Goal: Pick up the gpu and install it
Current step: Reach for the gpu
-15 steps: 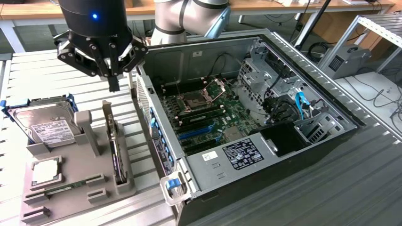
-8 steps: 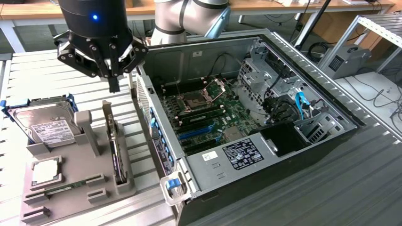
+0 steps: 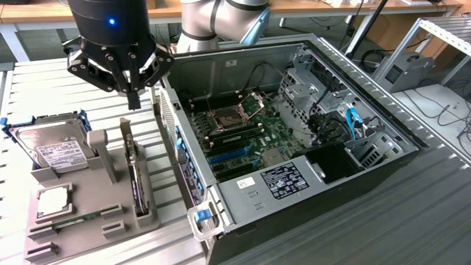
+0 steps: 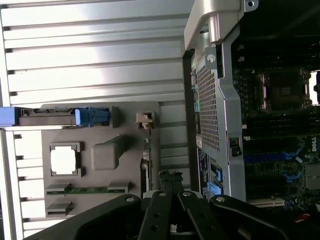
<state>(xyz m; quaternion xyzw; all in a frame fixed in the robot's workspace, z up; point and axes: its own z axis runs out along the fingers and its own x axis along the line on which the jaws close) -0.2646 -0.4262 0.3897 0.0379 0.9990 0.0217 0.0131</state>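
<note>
The gpu [image 3: 135, 168] stands on edge in a slot of the grey holder [image 3: 96, 221], a thin dark card with its silver end bracket [image 3: 125, 131] pointing up. In the wrist view the gpu [image 4: 146, 162] appears edge-on just beyond the fingertips. My gripper [image 3: 134, 104] hangs a little above the bracket, apart from it, shut with nothing between its fingers [image 4: 164, 181]. The open computer case [image 3: 383, 118] lies to the exterior view's right, with the green motherboard [image 3: 243, 130] and its blue card slots [image 3: 228, 157] exposed.
On the holder [image 4: 100, 127] also sit a silver hard drive [image 3: 55, 146] in a blue caddy, a processor [image 3: 53, 200] and a narrow memory stick [image 3: 77, 221]. The case's rear wall [image 3: 167, 118] stands close beside the gpu. The arm's base [image 3: 202, 22] is behind the case.
</note>
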